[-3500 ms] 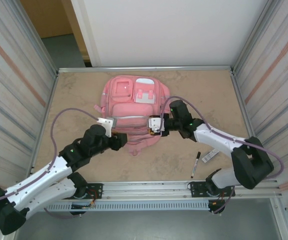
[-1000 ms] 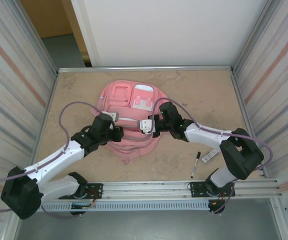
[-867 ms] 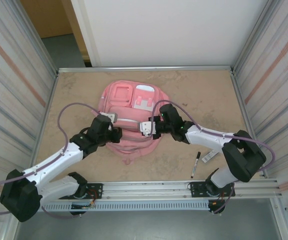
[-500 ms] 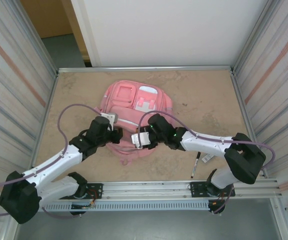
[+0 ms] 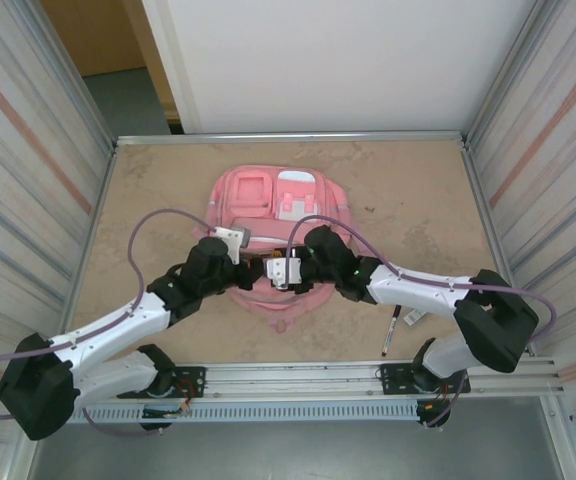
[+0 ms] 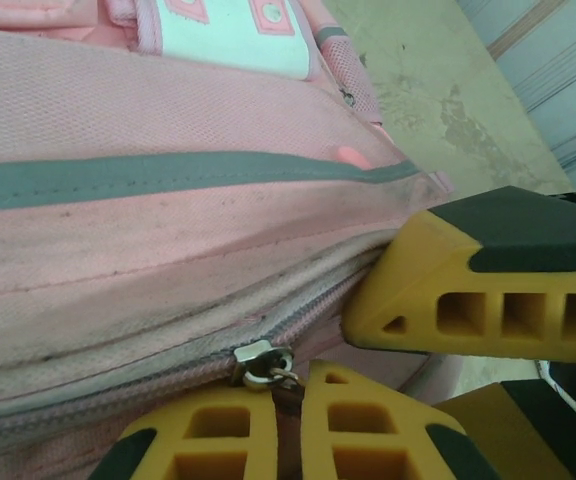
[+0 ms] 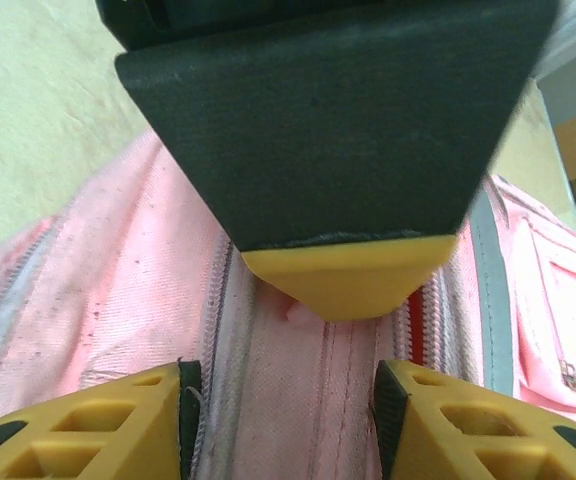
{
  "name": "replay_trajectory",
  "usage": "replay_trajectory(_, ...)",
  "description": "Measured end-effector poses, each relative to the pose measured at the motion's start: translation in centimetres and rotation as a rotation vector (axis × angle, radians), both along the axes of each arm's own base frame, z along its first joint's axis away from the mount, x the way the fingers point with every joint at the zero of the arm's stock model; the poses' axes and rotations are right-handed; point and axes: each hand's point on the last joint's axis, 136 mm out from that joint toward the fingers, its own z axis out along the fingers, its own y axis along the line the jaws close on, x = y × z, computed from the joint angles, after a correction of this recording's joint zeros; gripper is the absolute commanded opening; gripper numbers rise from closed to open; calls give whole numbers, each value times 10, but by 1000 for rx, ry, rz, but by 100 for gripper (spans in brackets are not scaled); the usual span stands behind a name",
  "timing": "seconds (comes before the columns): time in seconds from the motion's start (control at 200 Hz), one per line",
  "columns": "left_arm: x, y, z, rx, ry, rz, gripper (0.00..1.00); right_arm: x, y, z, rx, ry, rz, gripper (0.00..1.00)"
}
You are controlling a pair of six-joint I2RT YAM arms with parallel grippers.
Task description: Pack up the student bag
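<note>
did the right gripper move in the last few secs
Yes. The right gripper has slid left and toward the near edge over the student bag, farther from the marker lying on the table.

Pink student bag [image 5: 268, 195] with grey stripe [image 6: 168, 175] and white patch [image 5: 293, 180] (dark grime along its zip [image 6: 168, 360]), yellow-and-black left gripper [image 6: 293, 410], mottled beige table [image 5: 408, 190], purple cables [image 5: 158, 215], black marker [image 5: 392, 328]

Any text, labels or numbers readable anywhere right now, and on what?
No readable text in any view.
White patch on the student bag: pink shapes, no legible letters.
Marker on the table: printing too small to read.
Zipper pull: no marking legible.
</note>
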Motion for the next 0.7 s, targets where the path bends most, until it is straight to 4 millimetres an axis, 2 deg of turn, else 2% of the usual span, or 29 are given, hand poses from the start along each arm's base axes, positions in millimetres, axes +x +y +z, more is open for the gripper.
replay_trajectory(0.115, -4, 3, 1, -15, 13, 8, 0, -8, -16, 3, 44, 1, 47, 50)
replay_trajectory(0.22, -7, 4, 4, -28, 13, 8, 0, -6, -25, 9, 77, 6, 69, 50)
replay_trajectory(0.376, -13, 3, 1, -27, 42, -16, 0, 2, -11, 18, 132, -22, 82, 51)
replay_trajectory(0.506, -17, 3, -1, -24, 57, -28, 0, 15, 6, 6, 136, -19, 77, 49)
replay_trajectory(0.526, -18, 4, -2, -22, 61, -29, 0, 16, 8, 3, 132, -20, 73, 48)
replay_trajectory(0.556, -19, 5, -3, -17, 67, -29, 0, 17, 11, -1, 129, -19, 76, 40)
replay_trajectory(0.631, -21, 9, -8, 1, 84, -20, 0, 14, 15, -9, 114, -12, 92, 16)
replay_trajectory(0.676, -22, 12, -9, 8, 88, -12, 0, 11, 17, -12, 106, -6, 93, 7)
replay_trajectory(0.702, -22, 14, -9, 14, 91, -6, 0, 11, 17, -11, 108, -10, 94, 5)
